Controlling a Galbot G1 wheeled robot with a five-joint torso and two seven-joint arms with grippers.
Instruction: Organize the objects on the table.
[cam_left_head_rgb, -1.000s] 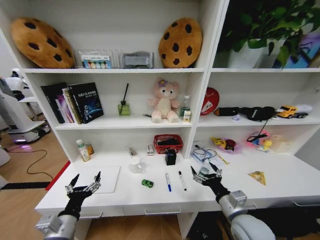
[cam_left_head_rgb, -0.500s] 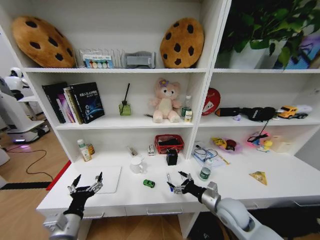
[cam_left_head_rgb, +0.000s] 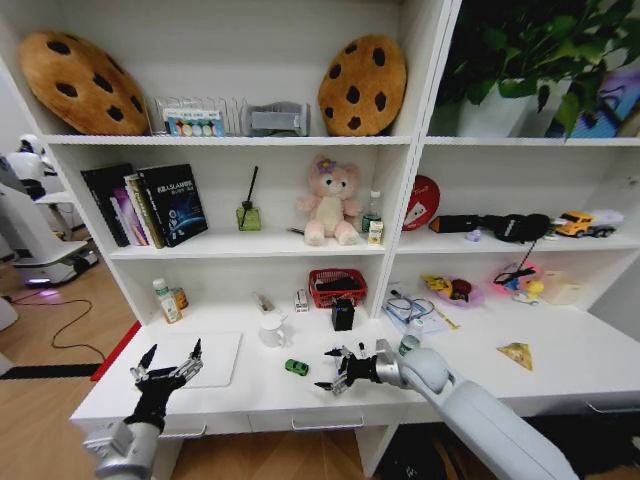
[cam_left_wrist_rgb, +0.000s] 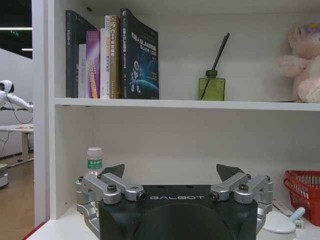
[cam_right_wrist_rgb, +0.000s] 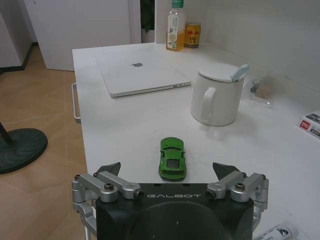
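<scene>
On the white table (cam_left_head_rgb: 560, 362) a tiny green toy car (cam_left_head_rgb: 295, 367) sits near the front edge. My right gripper (cam_left_head_rgb: 327, 369) hovers just right of it, open and pointed at it. In the right wrist view the car (cam_right_wrist_rgb: 172, 158) lies between the open fingers' line, just ahead of the gripper (cam_right_wrist_rgb: 167, 167). Behind it stand the white mug (cam_right_wrist_rgb: 216, 100) and the closed silver laptop (cam_right_wrist_rgb: 142, 75). A pen (cam_right_wrist_rgb: 276, 232) shows beside the wrist. My left gripper (cam_left_head_rgb: 173, 350) is open at the laptop's (cam_left_head_rgb: 205, 357) front left corner, holding nothing. The black pen holder (cam_left_head_rgb: 343, 314) stands at the back.
A green-labelled bottle (cam_left_head_rgb: 408, 345) stands beside my right forearm. Another bottle (cam_left_head_rgb: 163, 300) and a can (cam_left_head_rgb: 180, 298) stand at the back left. A red basket (cam_left_head_rgb: 336, 287) sits against the back wall, with shelves of books, a plush bear and cushions above.
My right arm has swung left across the table, from beside the green-labelled bottle, over the pens, to the toy car. The left gripper has barely moved.
</scene>
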